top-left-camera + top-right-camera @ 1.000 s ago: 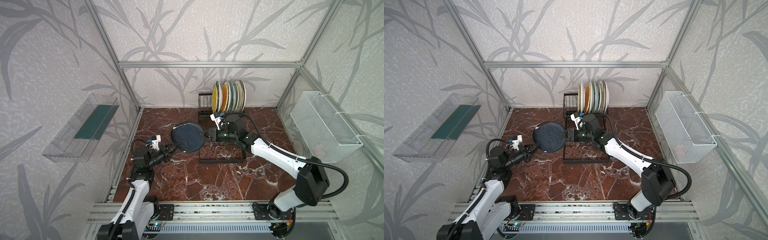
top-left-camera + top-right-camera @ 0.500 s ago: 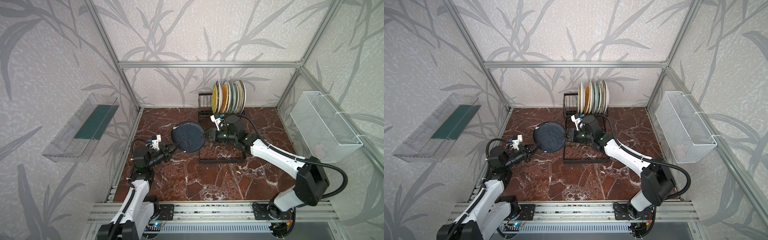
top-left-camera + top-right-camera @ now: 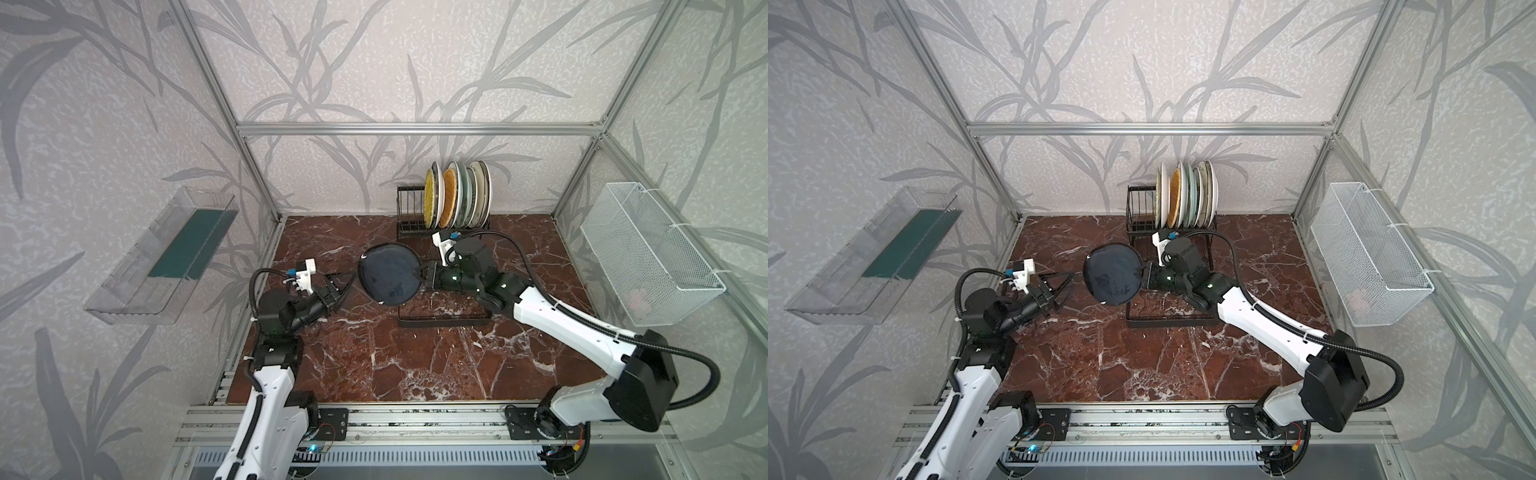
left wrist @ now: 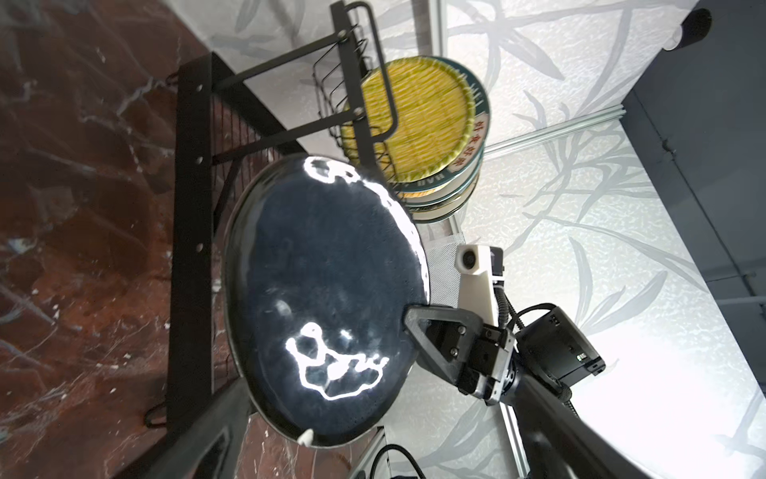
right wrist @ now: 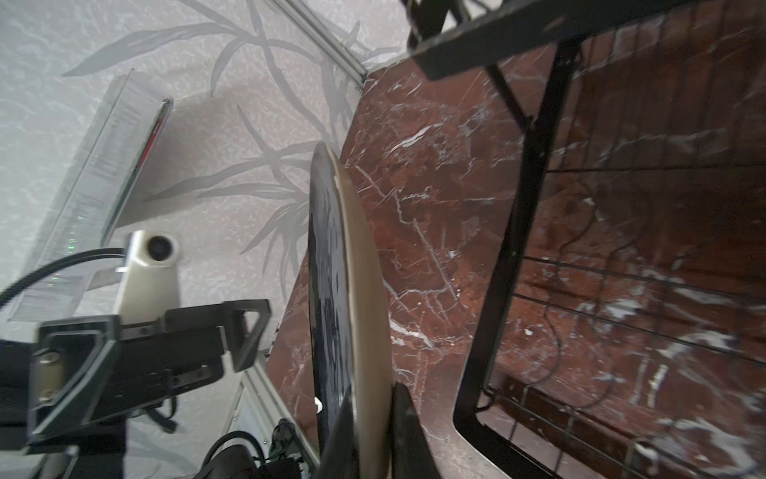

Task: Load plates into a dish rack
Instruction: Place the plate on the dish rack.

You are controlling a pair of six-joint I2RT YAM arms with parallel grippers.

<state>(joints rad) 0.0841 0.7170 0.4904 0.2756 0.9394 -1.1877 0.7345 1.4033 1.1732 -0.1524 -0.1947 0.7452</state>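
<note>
A round black plate (image 3: pixel 388 274) (image 3: pixel 1112 274) is held on edge above the red-brown marble tabletop (image 3: pixel 374 365), over the left border of the black wire dish rack (image 3: pixel 444 324) (image 3: pixel 1167 322). Its right rim is clamped between the jaws of the right gripper (image 3: pixel 419 274) (image 3: pixel 1139 272); in the right wrist view the plate's pale underside and dark face (image 5: pixel 331 269) are seen edge-on between the two fingers. The left gripper (image 3: pixel 343 286) (image 3: pixel 1065 286) is seen with its jaws wide apart just beside the plate's left rim; whether a fingertip touches the rim cannot be told.

A row of upright plates (image 3: pixel 457 195) is packed in the rack's slot bars against the back wall, with a yellow woven-pattern plate (image 3: pixel 430 199) (image 4: pixel 414 124) at the left end of the row. The black plate's upper edge is set near that row but apart from it.

Open marble is left in front of the rack and between the two arms. A clear plastic bin (image 3: pixel 162 257) and a white mesh basket (image 3: pixel 648 253) are hung on the side walls, well apart from both grippers.
</note>
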